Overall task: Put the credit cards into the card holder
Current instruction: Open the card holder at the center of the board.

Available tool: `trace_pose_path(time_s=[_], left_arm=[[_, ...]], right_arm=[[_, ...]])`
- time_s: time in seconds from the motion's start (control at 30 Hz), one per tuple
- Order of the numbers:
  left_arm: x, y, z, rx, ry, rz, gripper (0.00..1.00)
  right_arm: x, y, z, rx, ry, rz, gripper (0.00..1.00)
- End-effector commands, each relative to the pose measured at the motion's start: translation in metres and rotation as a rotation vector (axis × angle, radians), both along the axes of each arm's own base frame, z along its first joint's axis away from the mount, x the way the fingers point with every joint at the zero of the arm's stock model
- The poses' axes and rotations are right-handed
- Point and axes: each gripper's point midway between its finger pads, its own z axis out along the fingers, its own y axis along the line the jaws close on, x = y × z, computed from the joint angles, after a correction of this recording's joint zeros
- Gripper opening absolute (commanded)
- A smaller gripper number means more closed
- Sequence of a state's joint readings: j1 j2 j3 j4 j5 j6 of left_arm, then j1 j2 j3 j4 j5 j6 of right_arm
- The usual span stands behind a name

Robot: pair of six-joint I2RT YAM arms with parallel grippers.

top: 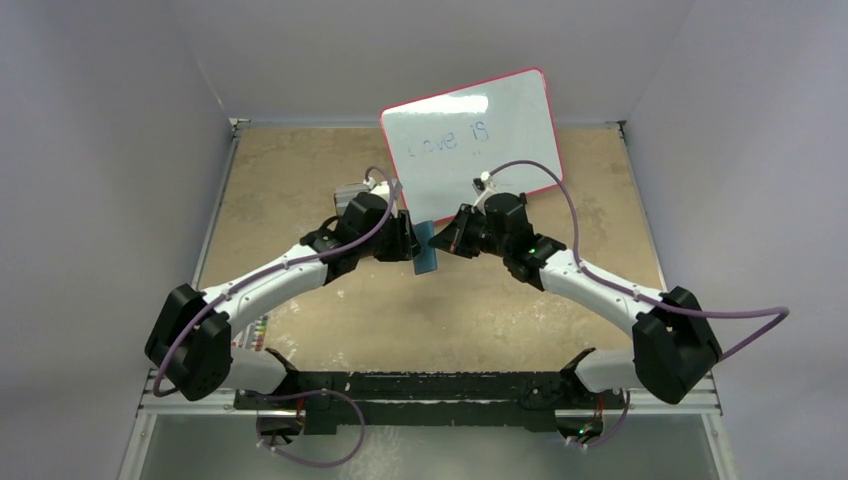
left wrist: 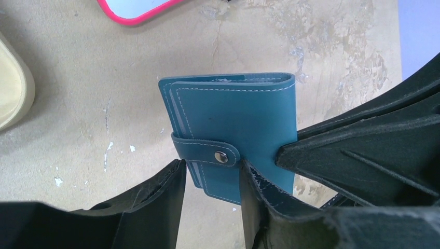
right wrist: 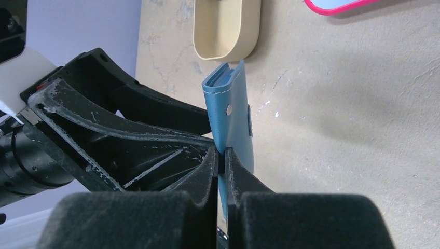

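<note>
The right gripper [right wrist: 221,153] pinches the small teal-blue folding card holder [left wrist: 233,119] above the tan table [left wrist: 78,129], presumably steadying it for the left gripper [left wrist: 212,165], spread wide astride its snap tab [left wrist: 207,153].

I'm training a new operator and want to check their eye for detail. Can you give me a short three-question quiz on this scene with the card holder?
1. True or false: the snap tab on the card holder is undone.
2. What colour is the rim of the whiteboard? A. green B. pink C. black
3. Which gripper pinches the card holder's edge?
Key: 1. False, the tab is snapped shut. 2. B. 3. The right gripper.
</note>
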State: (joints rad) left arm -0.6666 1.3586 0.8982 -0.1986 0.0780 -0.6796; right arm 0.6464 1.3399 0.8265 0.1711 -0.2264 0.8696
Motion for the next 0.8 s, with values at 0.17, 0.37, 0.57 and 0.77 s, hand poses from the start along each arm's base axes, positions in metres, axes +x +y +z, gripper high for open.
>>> trace_pose_path(time_s=[0.17, 0.37, 0.57, 0.77], left_arm=[[0.019, -0.003, 0.014, 0.04, -0.1, 0.025, 0.2], [0.019, 0.006, 0.012, 0.077, -0.106, 0.042, 0.0], [0.018, 0.024, 0.011, 0.157, -0.114, 0.082, 0.0], [0.015, 0.046, 0.005, 0.249, -0.092, 0.139, 0.0]], right_arm=[[-0.007, 0.022, 0.04, 0.113, -0.094, 0.086, 0.0], [-0.009, 0.019, 0.034, 0.093, -0.079, 0.086, 0.0], [-0.018, 0.014, 0.024, 0.069, -0.038, 0.094, 0.0], [-0.019, 0.007, 0.009, 0.026, -0.02, 0.074, 0.0]])
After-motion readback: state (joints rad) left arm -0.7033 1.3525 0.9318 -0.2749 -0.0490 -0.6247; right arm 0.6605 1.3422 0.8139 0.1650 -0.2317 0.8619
